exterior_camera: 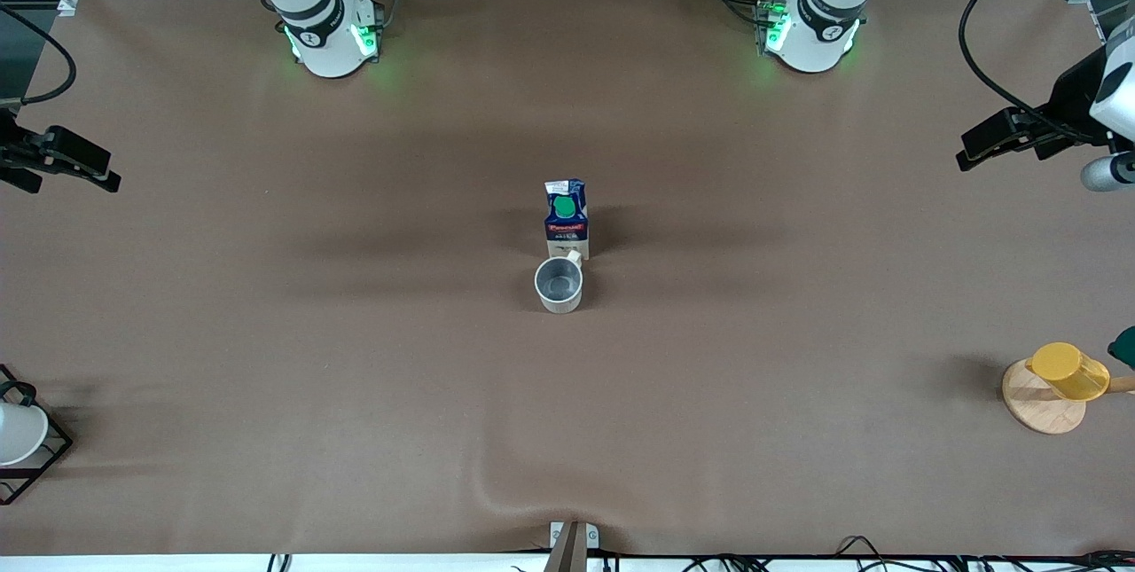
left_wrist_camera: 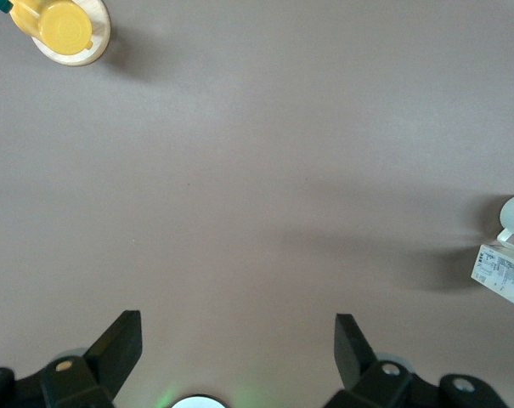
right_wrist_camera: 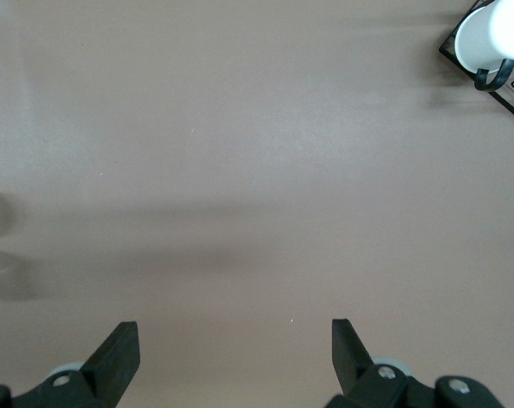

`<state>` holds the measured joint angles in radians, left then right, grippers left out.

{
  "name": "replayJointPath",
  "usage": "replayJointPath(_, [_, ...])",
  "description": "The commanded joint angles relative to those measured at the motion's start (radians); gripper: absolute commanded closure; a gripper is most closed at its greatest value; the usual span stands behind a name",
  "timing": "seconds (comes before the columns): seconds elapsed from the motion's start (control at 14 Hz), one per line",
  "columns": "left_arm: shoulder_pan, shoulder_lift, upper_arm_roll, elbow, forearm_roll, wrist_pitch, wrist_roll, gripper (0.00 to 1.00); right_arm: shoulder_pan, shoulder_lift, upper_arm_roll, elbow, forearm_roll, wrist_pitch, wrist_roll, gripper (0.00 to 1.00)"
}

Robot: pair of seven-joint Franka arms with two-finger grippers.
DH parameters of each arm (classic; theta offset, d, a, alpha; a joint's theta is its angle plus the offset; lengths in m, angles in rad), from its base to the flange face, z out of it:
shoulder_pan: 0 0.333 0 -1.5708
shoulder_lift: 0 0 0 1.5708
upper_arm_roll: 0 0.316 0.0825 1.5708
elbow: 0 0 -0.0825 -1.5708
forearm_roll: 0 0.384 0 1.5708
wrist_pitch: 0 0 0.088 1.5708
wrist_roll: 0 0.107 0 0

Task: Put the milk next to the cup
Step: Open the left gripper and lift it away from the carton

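The milk [exterior_camera: 566, 219] stands upright touching the empty cup [exterior_camera: 559, 285]; both grippers' fingers [left_wrist_camera: 117, 343] [right_wrist_camera: 116, 350] spread apart.

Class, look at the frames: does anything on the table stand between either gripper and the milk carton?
Nothing visible does. The milk stands mid-table beside the cup; bare cloth separates it from the open left gripper and open right gripper.

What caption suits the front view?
Milk carton upright beside the mug at table centre; left gripper and right gripper wait open.
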<state>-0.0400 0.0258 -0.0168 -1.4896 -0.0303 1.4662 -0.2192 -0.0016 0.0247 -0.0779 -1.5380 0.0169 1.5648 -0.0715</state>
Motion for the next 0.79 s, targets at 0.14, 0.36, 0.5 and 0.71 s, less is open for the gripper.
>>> replayJointPath(0.14, [0.071, -0.024, -0.071, -0.012, 0.017, -0.012, 0.035, 0.0, 0.012, -0.02, -0.005, -0.022, -0.012, 0.003, 0.018, 0.0])
replayJointPath(0.36, [0.072, -0.023, -0.074, -0.001, 0.018, -0.017, 0.034, 0.0, 0.02, -0.02, -0.005, -0.021, -0.012, 0.001, 0.018, 0.0])
replayJointPath(0.5, [0.071, -0.023, -0.072, -0.001, 0.018, -0.02, 0.034, 0.0, 0.02, -0.02, -0.005, -0.022, -0.012, 0.001, 0.018, 0.0])
replayJointPath(0.71, [0.066, -0.023, -0.074, 0.0, 0.026, -0.042, 0.034, 0.0, 0.02, -0.02, -0.005, -0.022, -0.012, 0.0, 0.018, 0.0])
